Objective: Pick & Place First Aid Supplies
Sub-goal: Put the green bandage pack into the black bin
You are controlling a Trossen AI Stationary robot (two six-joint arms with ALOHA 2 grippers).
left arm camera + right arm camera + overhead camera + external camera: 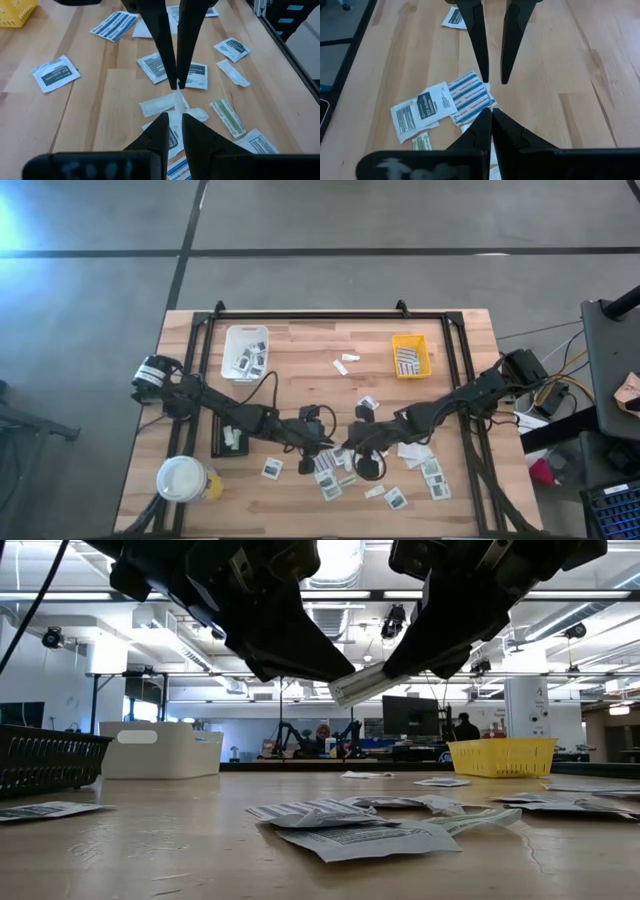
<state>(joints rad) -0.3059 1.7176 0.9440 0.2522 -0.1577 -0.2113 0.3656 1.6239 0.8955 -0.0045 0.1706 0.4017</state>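
Observation:
A thin white packet (362,684) hangs in the air over the table's middle, held between my two grippers, which meet tip to tip. My left gripper (175,122) comes from the table's left and my right gripper (491,114) from its right. Only the right is shut on the packet, the left part open with a small gap between its fingers. Below them, several flat white packets with dark print (172,70) and blue-striped strips (469,96) lie loose on the wood. In the high view the grippers meet near the front centre, left (325,448) and right (352,446). My left gripper has one end of the white packet (176,114) between its two fingers, which slant down from the table's left. The packet is clear of the table. My right gripper pinches the packet's other end (178,92) at its fingertips (170,75), slanting down from the table's right. The packet spans the short gap between the two grippers.
A white tray (246,352) with packets stands far left and a yellow tray (410,356) far right. A black tray (232,438) and a yellow cup with a white lid (183,478) are at the near left. More packets (432,472) lie near right, with bare wood in the far middle.

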